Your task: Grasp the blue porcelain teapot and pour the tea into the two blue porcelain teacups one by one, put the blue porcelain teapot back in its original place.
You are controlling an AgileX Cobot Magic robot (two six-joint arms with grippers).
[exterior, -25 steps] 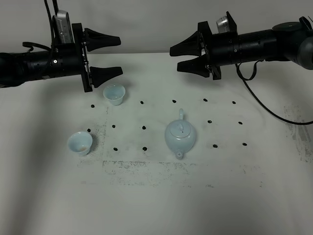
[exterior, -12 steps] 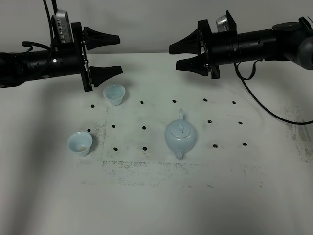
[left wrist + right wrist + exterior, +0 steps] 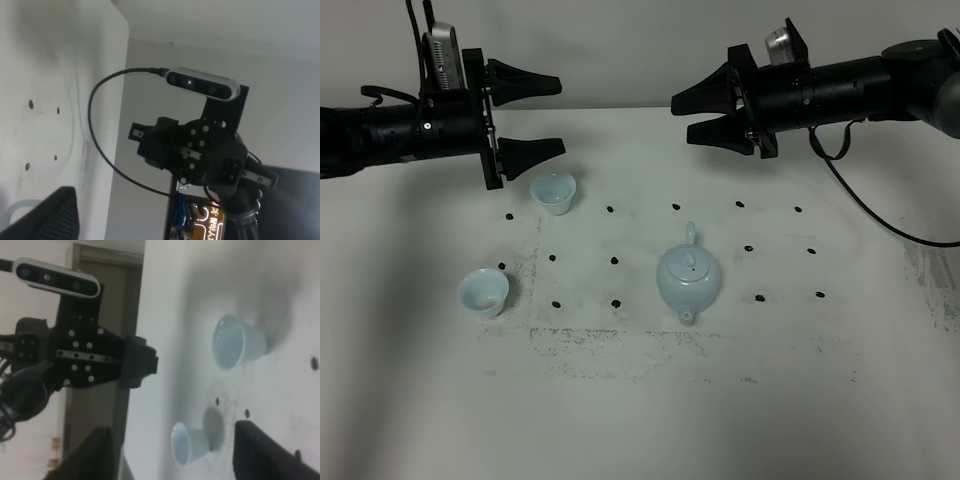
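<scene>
Teapot point(image 3: 688, 279) at rest on the table point(image 3: 840, 400), its handle apparently turned toward the open, empty right gripper point(image 3: 680, 120) hovering beyond it; we find the far cup point(image 3: 553, 192) and near cup point(image 3: 484, 292) set leftward, apart from it, by the open left gripper point(image 3: 560, 116).

The teapot point(image 3: 688, 279) stands on the table point(image 3: 820, 400) near its middle, spout toward the front edge, handle toward the rear. Both teacups stand left of it, well apart: the rear teacup point(image 3: 553, 192) farther back, the front teacup point(image 3: 483, 292) further left. The left gripper point(image 3: 561, 115) and right gripper point(image 3: 680, 118) hang above the rear edge, facing each other.
</scene>
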